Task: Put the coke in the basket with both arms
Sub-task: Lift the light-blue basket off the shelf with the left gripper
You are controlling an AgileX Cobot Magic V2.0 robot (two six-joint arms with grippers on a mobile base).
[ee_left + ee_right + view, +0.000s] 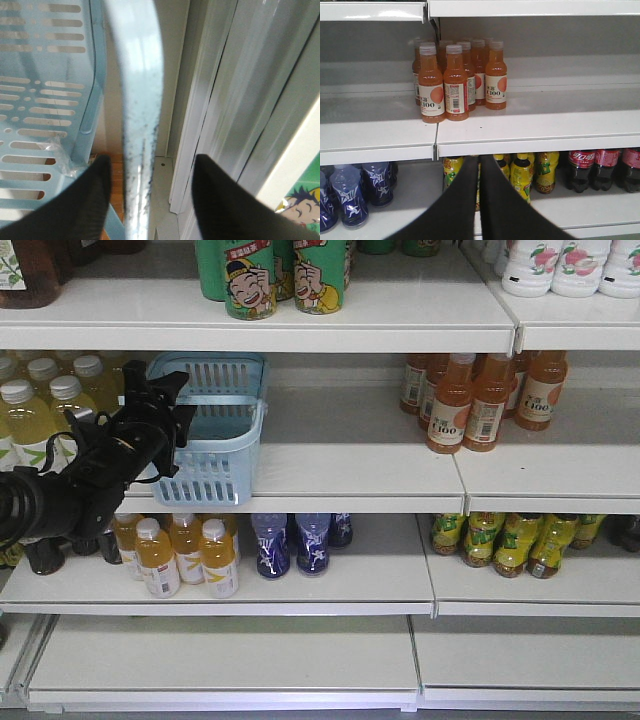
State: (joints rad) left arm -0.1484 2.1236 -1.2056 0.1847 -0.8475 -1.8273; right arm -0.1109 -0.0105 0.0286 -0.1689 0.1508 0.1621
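The light blue basket (215, 455) stands on the middle shelf at the left. My left gripper (160, 400) is at the basket's left side. In the left wrist view the left gripper (150, 162) is open, with the basket's flat handle (137, 100) running between its fingers, closer to the left finger (92, 185); I cannot tell whether it touches. The slotted basket wall (45, 100) fills the left of that view. My right gripper (479, 159) is shut on nothing and faces the shelves. The coke is at the lower right of the right wrist view.
Orange C100 bottles (465, 400) (455, 80) stand on the middle shelf to the right. Pale yellow bottles (40, 405) crowd the basket's left. The shelf below holds orange-yellow bottles (185, 555), blue bottles (290, 540), yellow-green bottles (510, 540) and dark cola bottles (600, 167).
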